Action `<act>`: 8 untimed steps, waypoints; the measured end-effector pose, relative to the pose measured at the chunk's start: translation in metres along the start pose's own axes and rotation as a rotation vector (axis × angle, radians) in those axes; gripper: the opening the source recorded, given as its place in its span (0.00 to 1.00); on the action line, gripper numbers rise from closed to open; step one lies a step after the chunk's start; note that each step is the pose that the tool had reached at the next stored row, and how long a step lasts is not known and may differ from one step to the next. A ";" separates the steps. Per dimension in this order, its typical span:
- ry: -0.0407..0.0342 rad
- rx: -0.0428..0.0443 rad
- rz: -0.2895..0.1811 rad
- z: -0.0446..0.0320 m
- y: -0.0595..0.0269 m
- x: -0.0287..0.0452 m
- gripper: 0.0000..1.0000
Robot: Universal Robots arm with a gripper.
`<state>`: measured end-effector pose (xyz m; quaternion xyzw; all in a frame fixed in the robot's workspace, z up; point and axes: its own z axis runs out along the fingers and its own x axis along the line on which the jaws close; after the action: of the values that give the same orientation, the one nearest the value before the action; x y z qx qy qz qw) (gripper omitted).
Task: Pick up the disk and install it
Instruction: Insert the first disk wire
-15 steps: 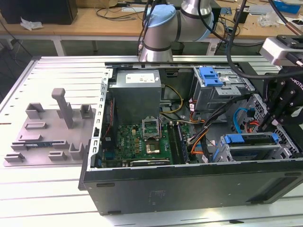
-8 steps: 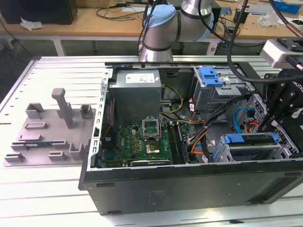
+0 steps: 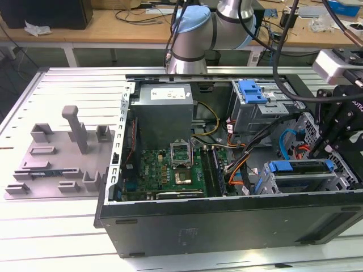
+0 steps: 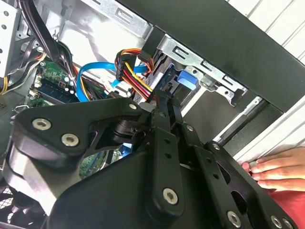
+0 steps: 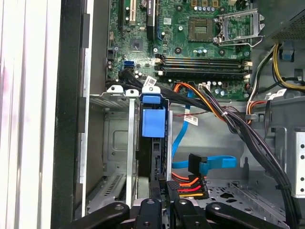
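The disk point(image 3: 300, 168), in its blue frame, sits edge-up in the drive cage point(image 3: 295, 184) at the exterior view's right end of the open computer case. In the first wrist view the disk point(image 5: 158, 160) stands in a cage slot, with its blue frame end point(image 5: 153, 121) toward the motherboard. My black gripper point(image 3: 328, 154) hangs over the disk's cable end. In both wrist views its fingers are drawn together, and in the first I see the disk's dark edge between them point(image 5: 166, 192) point(image 4: 164, 101). I cannot tell whether they touch the disk.
A grey power supply box point(image 3: 164, 107) and the motherboard point(image 3: 176, 164) fill the case's left half. A blue ribbed tab point(image 3: 252, 90) tops the far bay. Orange, black and blue cables point(image 5: 205, 164) lie beside the cage. A hand point(image 4: 276, 169) rests by the case's outer wall. A grey fixture plate point(image 3: 57, 161) lies left of the case.
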<state>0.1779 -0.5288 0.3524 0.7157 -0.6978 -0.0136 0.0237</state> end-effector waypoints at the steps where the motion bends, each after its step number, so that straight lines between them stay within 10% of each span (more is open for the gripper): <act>1: -0.0015 0.0000 0.000 0.0004 0.0000 0.0001 0.16; 8: -0.0076 0.0001 0.011 0.0014 -0.0001 0.0034 0.16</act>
<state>0.1779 -0.5322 0.3510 0.7117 -0.7020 -0.0162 0.0211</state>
